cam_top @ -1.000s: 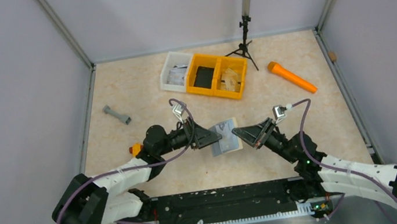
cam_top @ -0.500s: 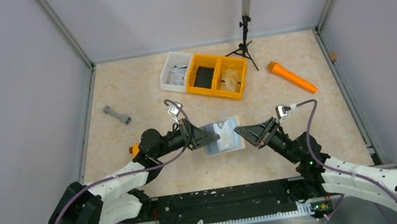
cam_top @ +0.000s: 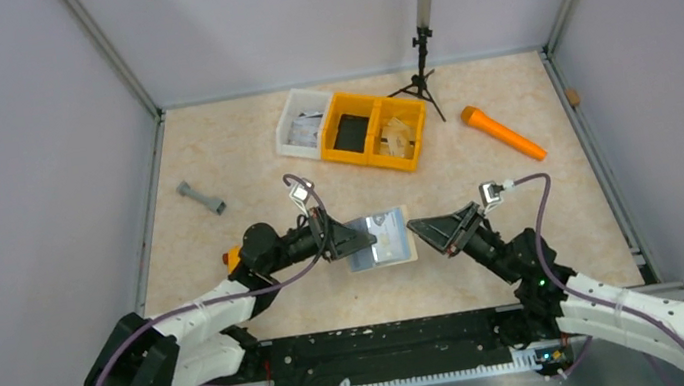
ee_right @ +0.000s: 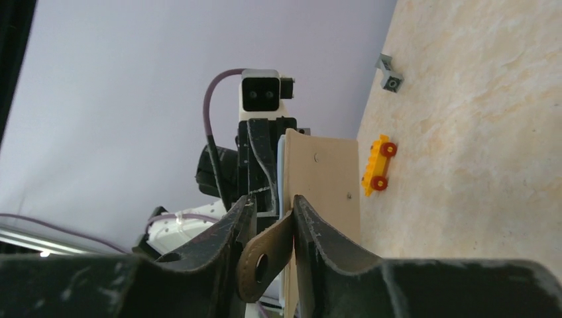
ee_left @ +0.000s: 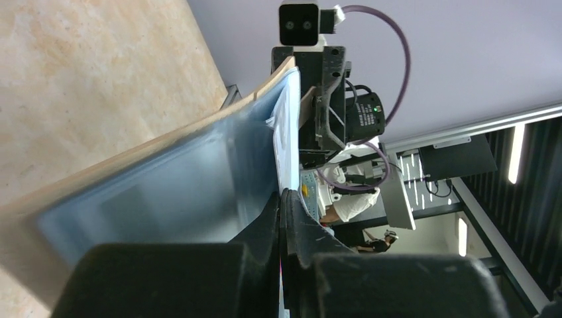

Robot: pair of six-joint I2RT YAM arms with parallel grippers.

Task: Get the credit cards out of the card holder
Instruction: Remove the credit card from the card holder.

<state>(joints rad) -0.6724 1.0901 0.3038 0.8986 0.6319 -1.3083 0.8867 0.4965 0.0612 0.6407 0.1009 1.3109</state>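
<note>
Beige marbled tabletop, lavender walls

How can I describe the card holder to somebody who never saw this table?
At the table's middle, nearer than the yellow bins, the left gripper faces the right gripper. The card holder is the thin flat rectangle between them, silvery blue on one face, tan on the other.

Seen from overhead, the card holder is small, but I can make out a printed card in it; the right arm runs off the lower corner; on the left wrist camera the holder's near end is blurred and the left gripper is cut off at the bottom edge; on the right wrist camera I cannot tell whether the right gripper squeezes the brown strap.
</note>
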